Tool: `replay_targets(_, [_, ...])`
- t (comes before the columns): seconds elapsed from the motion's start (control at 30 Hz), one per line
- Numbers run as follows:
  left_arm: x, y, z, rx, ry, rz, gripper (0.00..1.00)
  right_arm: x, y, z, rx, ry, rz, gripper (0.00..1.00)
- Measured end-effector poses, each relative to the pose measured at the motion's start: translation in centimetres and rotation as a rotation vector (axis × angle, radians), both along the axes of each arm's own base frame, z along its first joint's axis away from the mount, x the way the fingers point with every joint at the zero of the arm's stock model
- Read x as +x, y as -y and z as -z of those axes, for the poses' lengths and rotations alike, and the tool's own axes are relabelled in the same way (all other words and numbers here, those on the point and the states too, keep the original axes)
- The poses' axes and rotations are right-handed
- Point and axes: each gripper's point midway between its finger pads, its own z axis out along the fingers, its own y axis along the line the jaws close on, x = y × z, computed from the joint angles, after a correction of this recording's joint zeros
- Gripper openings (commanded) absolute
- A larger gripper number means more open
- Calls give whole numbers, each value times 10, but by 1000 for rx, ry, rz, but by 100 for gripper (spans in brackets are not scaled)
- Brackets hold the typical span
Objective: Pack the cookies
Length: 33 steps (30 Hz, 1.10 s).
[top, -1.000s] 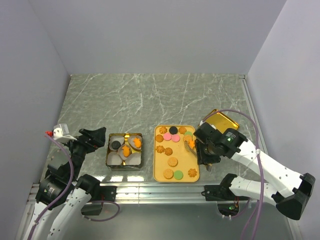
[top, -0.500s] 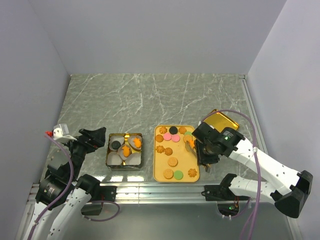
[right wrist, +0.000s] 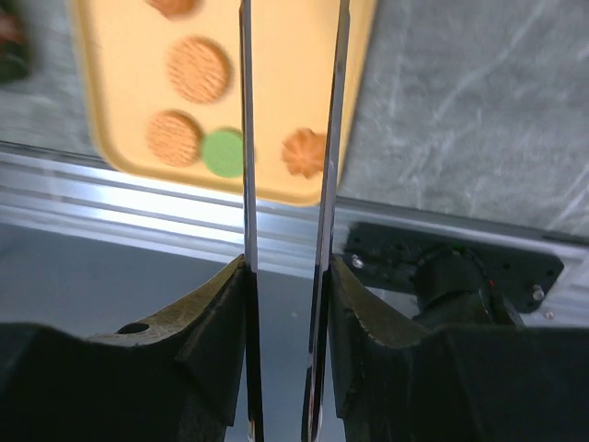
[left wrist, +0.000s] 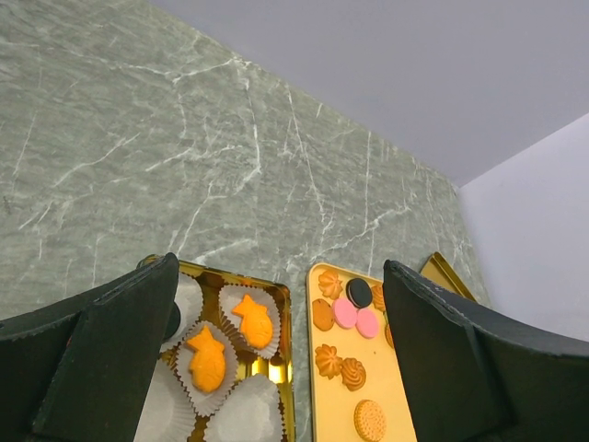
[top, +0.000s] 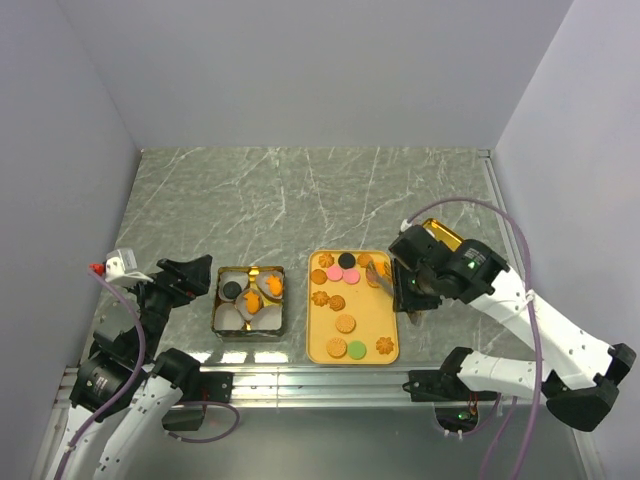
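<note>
Several cookies [top: 345, 323] lie on a yellow tray [top: 366, 330]: tan rounds, orange-brown flowers, pink, green and one dark disc. My right gripper [top: 377, 277] hangs over the tray's far right part, its thin blades shut on an orange-brown cookie [top: 372, 275]. In the right wrist view the blades [right wrist: 245, 138] run past the top edge with a narrow gap, above a tan round [right wrist: 198, 69] and a green disc [right wrist: 221, 152]. A gold tin [top: 217, 300] left of the tray holds paper cups with two orange fish-shaped cookies [left wrist: 206, 361]. My left gripper [top: 186, 275] stands wide open left of the tin.
A gold lid [top: 447, 240] lies on the marble table behind the right arm. An aluminium rail [top: 300, 380] runs along the table's near edge. The left wrist view shows the tin's rim [left wrist: 291, 387] and the tray [left wrist: 336, 405] side by side between my open fingers [left wrist: 110, 359].
My right gripper has narrowed its blades and moved up and a little towards the far side of the tray, the orange-brown cookie going with it. The left arm has not moved.
</note>
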Motion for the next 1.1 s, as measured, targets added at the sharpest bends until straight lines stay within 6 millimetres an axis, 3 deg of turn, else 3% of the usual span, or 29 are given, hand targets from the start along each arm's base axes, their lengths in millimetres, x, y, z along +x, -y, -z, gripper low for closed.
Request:
replay_targets(0.13, [0,0,0,0,0,2,99,13,-16,-30,49,69,-21,31])
replay_targets(0.37, [0,0,0,-1,1,-2,99,14,-54,-49,90,77,-135,29])
replay_targets(0.63, [0,-2,0,-4,2,-13,99,11,-155,-72,167,97,-395,29])
replay_targets(0.83, [-1,-5,-3,-11,14,-25,99,-9,-210,-59,193,57,-555,28])
replay_targets(1.1, [-3,-9,-4,-18,24,-40,99,-38,-254,-26,157,-3,-706,28])
